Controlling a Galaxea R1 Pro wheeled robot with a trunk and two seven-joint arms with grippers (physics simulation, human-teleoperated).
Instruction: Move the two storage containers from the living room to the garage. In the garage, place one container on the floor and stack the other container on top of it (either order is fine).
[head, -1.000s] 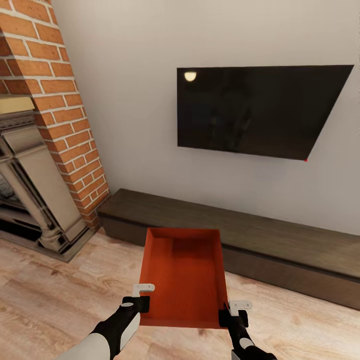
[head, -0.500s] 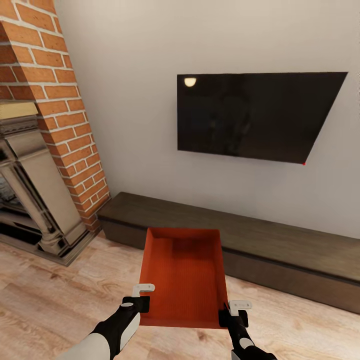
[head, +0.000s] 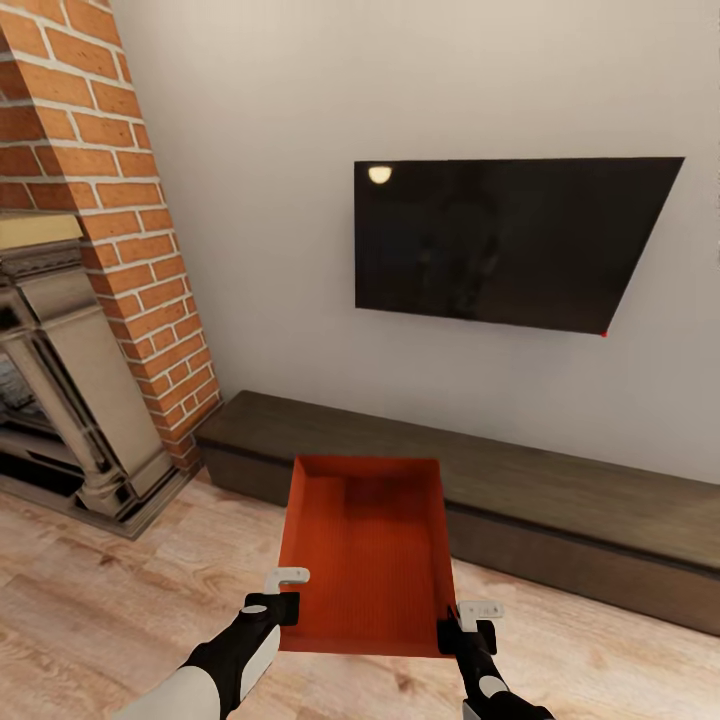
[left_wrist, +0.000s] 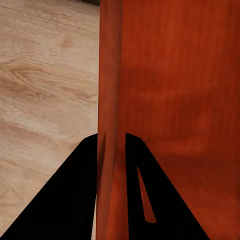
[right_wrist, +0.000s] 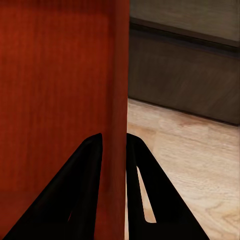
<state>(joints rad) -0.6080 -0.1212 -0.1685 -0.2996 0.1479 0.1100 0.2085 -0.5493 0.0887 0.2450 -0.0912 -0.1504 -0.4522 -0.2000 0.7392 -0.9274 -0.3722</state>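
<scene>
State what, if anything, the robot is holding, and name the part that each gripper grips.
An orange-red storage container. The left gripper clamps its left side wall, the right gripper its right side wall, both near the end closest to the robot.

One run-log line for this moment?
room: living room | container: held off floor | left gripper: shut on wall | right gripper: shut on wall

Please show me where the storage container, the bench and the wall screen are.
storage container (head: 365, 560), head view, on its inner floor.
bench (head: 560, 490), head view, on its top surface.
wall screen (head: 500, 240), head view, on its dark middle.
</scene>
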